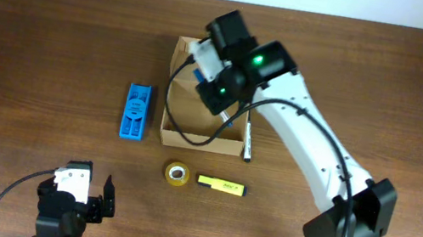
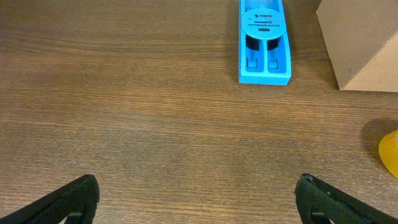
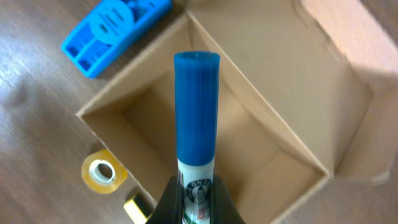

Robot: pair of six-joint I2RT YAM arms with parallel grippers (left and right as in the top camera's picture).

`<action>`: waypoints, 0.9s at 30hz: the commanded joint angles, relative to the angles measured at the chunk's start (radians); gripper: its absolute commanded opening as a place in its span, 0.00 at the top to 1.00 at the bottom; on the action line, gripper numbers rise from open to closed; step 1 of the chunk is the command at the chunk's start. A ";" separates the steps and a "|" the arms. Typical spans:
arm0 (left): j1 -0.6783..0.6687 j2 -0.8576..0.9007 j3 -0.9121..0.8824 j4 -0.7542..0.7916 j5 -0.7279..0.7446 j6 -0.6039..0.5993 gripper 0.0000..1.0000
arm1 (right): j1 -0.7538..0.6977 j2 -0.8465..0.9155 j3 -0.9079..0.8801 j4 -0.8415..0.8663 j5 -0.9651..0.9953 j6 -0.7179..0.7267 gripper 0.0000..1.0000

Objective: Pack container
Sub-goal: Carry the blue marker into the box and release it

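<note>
Container (image 1: 190, 142): tan cardboard box, open at the top, standing on the desk (image 1: 35, 37) a little to 12 o'clock of centre in the overhead view. Its long axis appears to run 12 to 6, though the arm covers its far end. In the right wrist view its flap lid (image 3: 348, 37) is folded outward at 1 o'clock, and what shows of the cavity holds nothing. Right hand (image 1: 208, 59): hovering over the box's 12 o'clock end, pressed together on a blue-capped marker (image 3: 196, 106). The marker's long axis runs straight out from the fingers, with the cap projecting over the open cavity. Judged relation: the container lies directly beneath this hand, so the coming move looks like a short descent and release, with the marker best laid along the box's longer run to clear the walls. Black pen (image 1: 249, 138): lying on the desk just beside the box's 3 o'clock wall, parallel to it. Tape roll (image 1: 176, 174): yellowish, flat on the desk near the box at 6 o'clock. Yellow highlighter (image 1: 221, 186): at 5 o'clock of the box, just beside the tape, long axis 9 to 3. Blue plastic block (image 1: 136, 111): at 9 o'clock of the box, apart from it, long axis 12 to 6. Left hand (image 1: 87, 192): at 7 o'clock, well apart from the box, fingers spread wide and holding nothing. It is much the farther of the two hands.
</note>
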 commanded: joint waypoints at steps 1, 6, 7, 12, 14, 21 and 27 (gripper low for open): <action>-0.004 -0.006 -0.008 0.002 -0.008 0.019 0.01 | 0.029 0.037 0.004 0.023 0.063 -0.061 0.92; -0.004 -0.006 -0.008 0.002 -0.008 0.019 0.01 | 0.034 0.120 0.004 0.057 0.063 -0.064 0.91; -0.004 -0.006 -0.008 0.002 -0.008 0.019 0.00 | 0.034 0.134 0.004 0.058 0.062 -0.064 0.91; -0.004 -0.006 -0.008 0.002 -0.008 0.019 0.01 | 0.040 0.214 0.004 0.062 0.051 -0.064 0.92; -0.004 -0.006 -0.008 0.002 -0.008 0.019 0.00 | 0.042 0.238 0.004 0.063 0.051 -0.063 0.91; -0.004 -0.006 -0.008 0.002 -0.008 0.019 0.00 | 0.041 0.270 0.005 0.063 0.051 -0.063 0.57; -0.004 -0.006 -0.008 0.002 -0.008 0.019 0.00 | 0.040 0.228 0.037 0.075 0.051 -0.050 0.40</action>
